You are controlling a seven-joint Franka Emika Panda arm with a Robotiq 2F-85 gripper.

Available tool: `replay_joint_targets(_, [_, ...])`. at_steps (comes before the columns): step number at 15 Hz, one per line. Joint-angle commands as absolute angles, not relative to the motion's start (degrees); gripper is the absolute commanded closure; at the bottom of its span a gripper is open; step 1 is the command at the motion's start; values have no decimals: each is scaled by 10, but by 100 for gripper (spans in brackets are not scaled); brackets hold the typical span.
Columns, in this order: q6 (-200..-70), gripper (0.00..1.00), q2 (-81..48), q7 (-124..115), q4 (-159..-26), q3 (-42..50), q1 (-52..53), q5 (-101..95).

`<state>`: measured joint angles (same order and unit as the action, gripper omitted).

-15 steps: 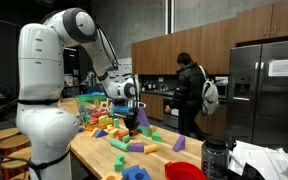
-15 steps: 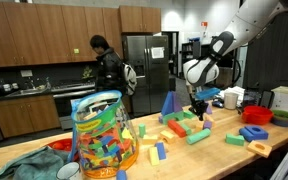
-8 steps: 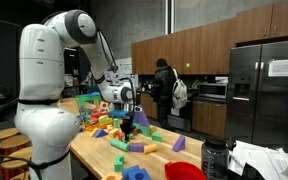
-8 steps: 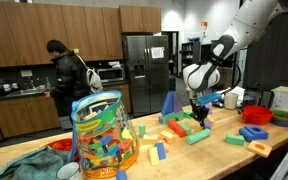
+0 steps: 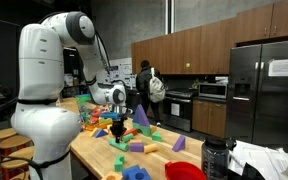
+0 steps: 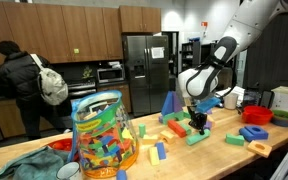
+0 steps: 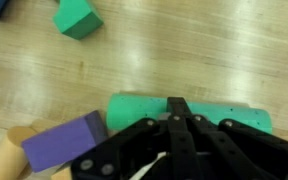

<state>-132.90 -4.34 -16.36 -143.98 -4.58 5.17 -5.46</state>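
**Clenched tool poised over the long green block**

Starting far left in an exterior view, a person with a backpack [image 6: 24, 80] stands by the kitchen cabinets, well apart from the action. Moving right, a clear bag of coloured blocks [image 6: 102, 135] sits upright at the near edge of the wooden surface [image 6: 279, 152]. Next comes a tall blue wedge [image 6: 170, 105], and just right of it the tool [image 6: 196, 123] points straight down among the scattered blocks. A red bowl [image 6: 254, 133] lies further right.

Now the wrist view, left to right. A tan block [image 7: 6, 160] peeks in at the near left corner, with a purple block [image 7: 66, 145] right beside it. A small green block [image 7: 79, 18] sits far off, well apart. The purple block lies just beside the left end of the long green block [image 7: 224, 118], which runs flat across the surface. The tool's fingers [image 7: 189, 150] are pressed tight together, nothing showing between them. Its tip hangs over the middle of that block, though contact cannot be told.
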Motion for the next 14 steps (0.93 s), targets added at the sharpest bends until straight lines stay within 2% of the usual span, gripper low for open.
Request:
replay_joint_targets(1, [-1340,100,-28,-168,-1452,-55,65,-61])
replay_joint_targets(11, [-1339,100,4,-166,-1436,-67,70,-17])
replay_joint_targets(14, [-1377,100,0,-168,-1438,-66,68,-7])
